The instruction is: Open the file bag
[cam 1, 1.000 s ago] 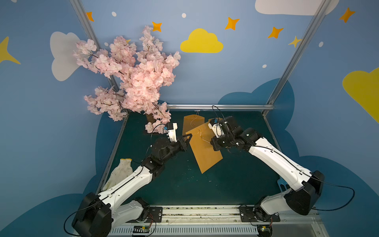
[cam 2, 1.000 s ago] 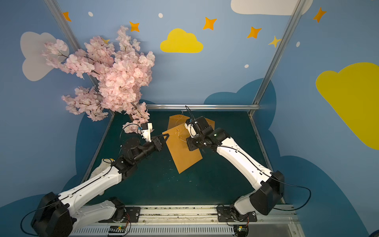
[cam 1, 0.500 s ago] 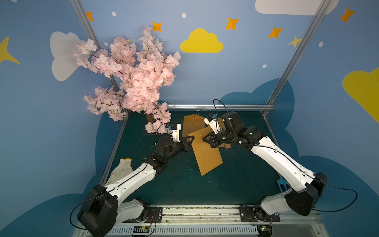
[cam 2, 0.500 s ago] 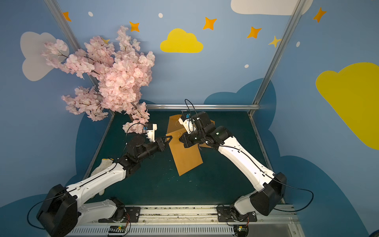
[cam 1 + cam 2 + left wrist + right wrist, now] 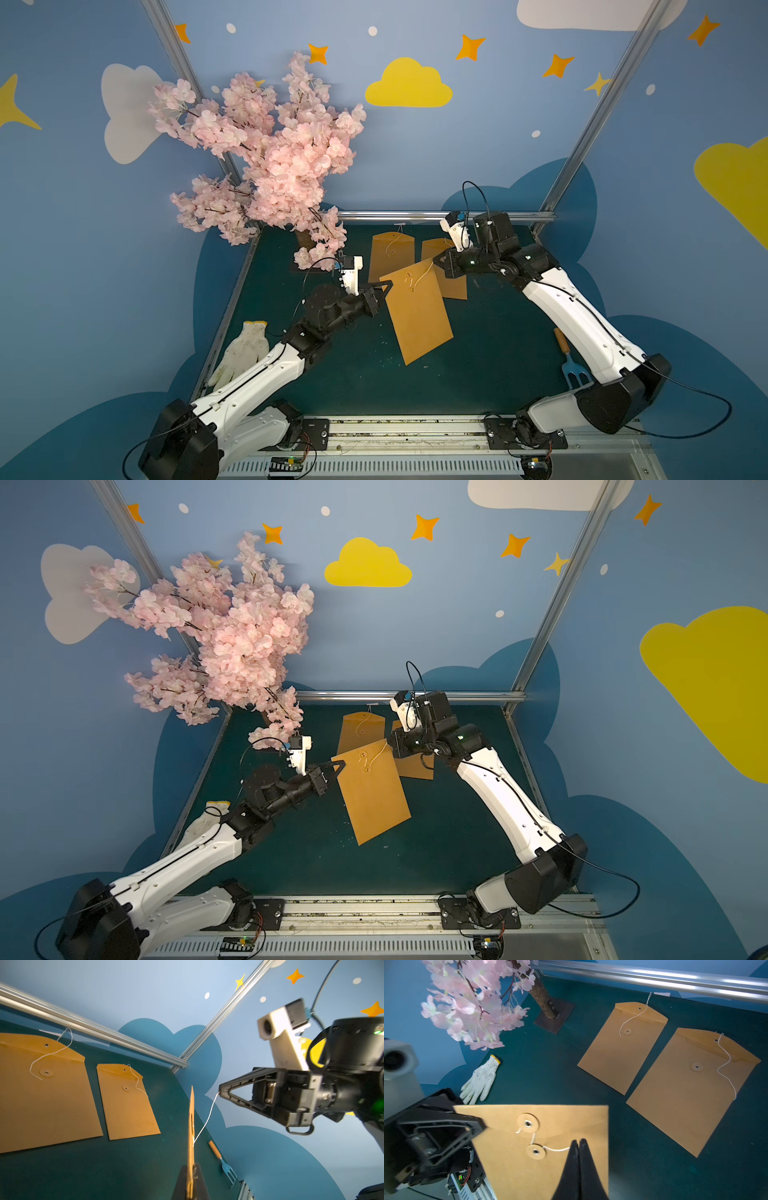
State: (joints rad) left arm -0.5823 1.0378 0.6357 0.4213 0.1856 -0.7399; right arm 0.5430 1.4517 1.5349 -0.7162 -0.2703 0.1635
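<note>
Nearest you, a white glove [image 5: 243, 353] lies by the table's [image 5: 478, 374] left edge and a blue garden fork [image 5: 575, 370] by its right edge. Over the middle, your left gripper [image 5: 384, 286] is clamped on the top corner of the file bag [image 5: 419, 320], holding it tilted up. Your right gripper [image 5: 579, 1144] has its jaws pinched on the bag's white string [image 5: 556, 1149], which leads from the lower button. Beyond, a spare bag [image 5: 388, 253] and a second spare bag [image 5: 455, 286] lie flat near the far edge. The blossom tree [image 5: 270, 166] stands in the far left corner.
</note>
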